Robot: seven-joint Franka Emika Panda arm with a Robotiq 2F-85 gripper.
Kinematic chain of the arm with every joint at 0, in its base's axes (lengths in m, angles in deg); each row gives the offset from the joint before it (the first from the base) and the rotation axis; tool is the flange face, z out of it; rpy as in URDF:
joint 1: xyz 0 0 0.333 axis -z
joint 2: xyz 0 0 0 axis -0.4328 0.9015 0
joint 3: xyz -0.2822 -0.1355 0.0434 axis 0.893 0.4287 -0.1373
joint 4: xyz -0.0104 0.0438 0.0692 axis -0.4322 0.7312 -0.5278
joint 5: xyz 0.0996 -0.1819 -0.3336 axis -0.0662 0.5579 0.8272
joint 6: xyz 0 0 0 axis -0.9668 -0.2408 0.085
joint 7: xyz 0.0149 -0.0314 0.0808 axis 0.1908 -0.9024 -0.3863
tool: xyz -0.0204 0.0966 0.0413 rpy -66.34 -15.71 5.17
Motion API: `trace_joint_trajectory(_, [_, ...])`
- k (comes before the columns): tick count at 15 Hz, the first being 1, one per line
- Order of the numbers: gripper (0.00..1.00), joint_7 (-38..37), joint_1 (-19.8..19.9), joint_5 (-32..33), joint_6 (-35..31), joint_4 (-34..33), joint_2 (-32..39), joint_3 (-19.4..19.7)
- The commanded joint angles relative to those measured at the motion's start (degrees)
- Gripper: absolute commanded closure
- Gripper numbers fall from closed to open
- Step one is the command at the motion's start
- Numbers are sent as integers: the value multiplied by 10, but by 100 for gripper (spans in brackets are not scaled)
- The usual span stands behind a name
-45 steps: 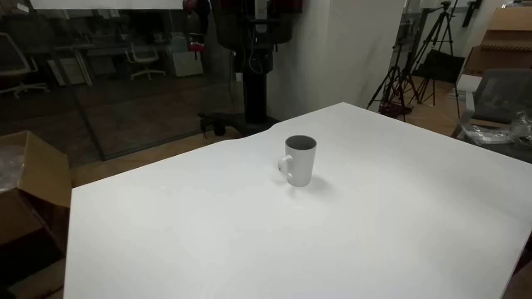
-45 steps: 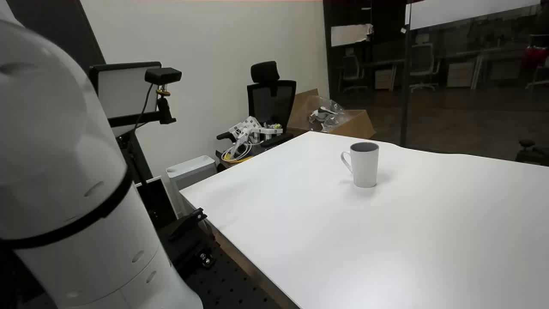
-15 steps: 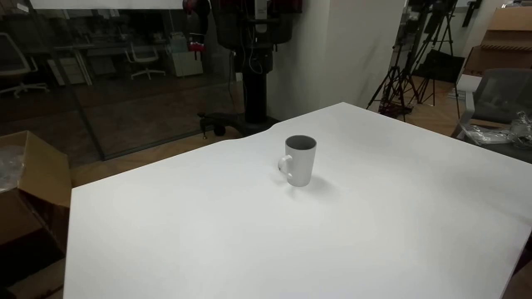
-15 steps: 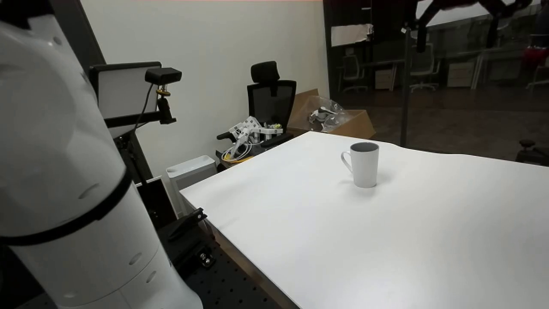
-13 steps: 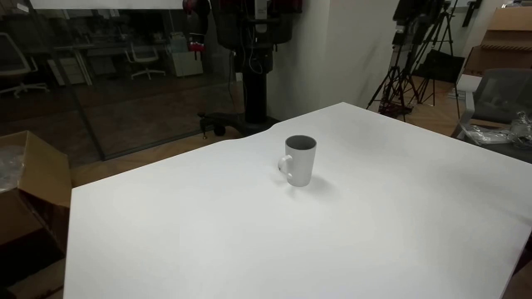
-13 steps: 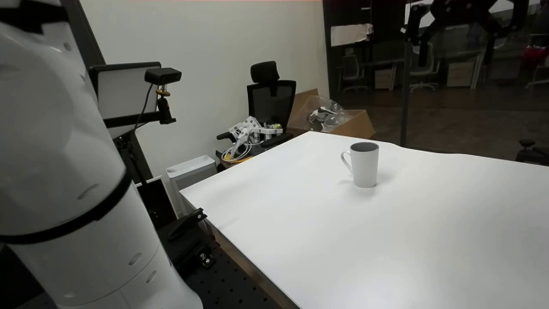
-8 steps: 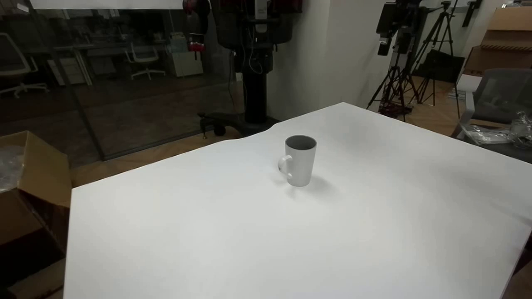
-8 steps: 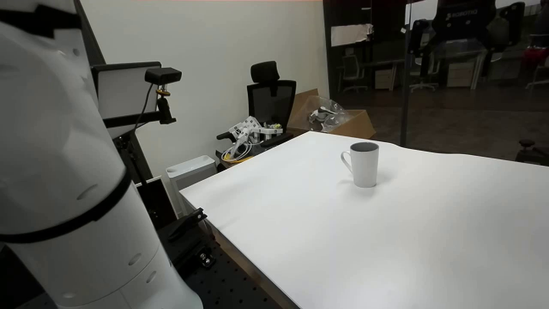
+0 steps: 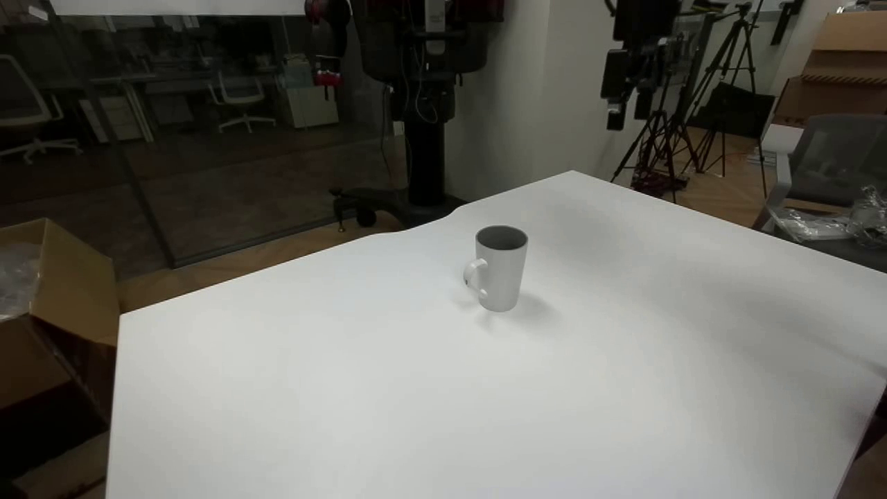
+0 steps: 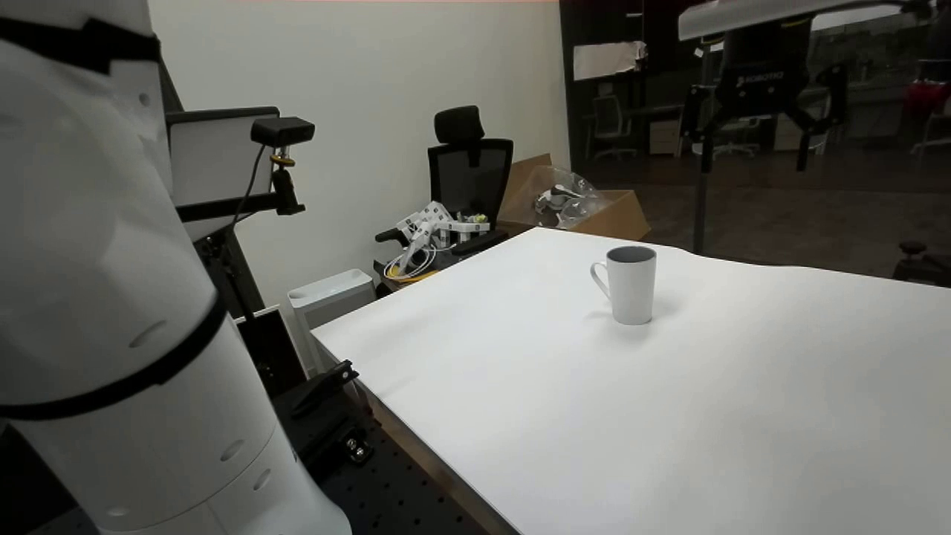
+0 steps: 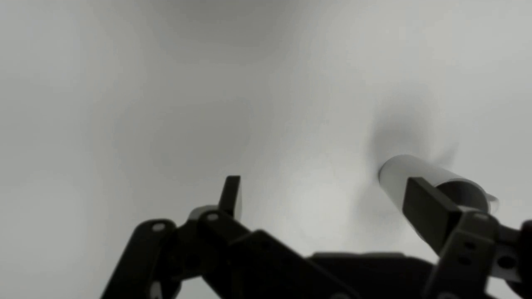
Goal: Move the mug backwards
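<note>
Arm [image 10: 111, 260]: white, at the left edge of an exterior view; the only arm at work, so the reach is its alone.
Table [image 10: 475, 371]: white and broad, running right from beside the arm.
Box [image 10: 617, 215]: open cardboard, past the table's edge.
Mug [image 10: 633, 290]: upright on the table, long axis vertical; its handle [image 9: 474, 266] lies left of the body in both exterior views.
Gripper [image 10: 754, 160]: right of the mug and higher in both exterior views, well apart from it, pointing down; jaws wide, holding nothing.
Finger [image 11: 229, 195] at the wrist view's left: away from the mug.
Gap between the two: the mug is not in it.
Finger at the wrist view's right: hides part of the mug; the exterior views show them apart.
Deciding relation: the mug lies below the jaws and off to the wrist view's right, outside the grasp.
Next move, as judged: a shift to that side until the gap is over the mug, then a descent.
Risk: going straight down might set that finger on the mug and tip it.
Stage: probably the approach, with the mug not yet gripped.
Backwards: which way that is cannot be told.
</note>
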Motion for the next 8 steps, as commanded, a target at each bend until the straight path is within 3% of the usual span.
trace_joint_trajectory(1, [0, -5, -8, 32, 32, -87, 83, -32])
trace_joint_trajectory(5, [0, 7, -33, 75, 20, -162, 163, -67])
trace_joint_trajectory(6, [0, 3, -16, 58, 9, -104, 120, -66])
trace_joint_trajectory(8, [0, 3, -28, 68, 9, -132, 150, -74])
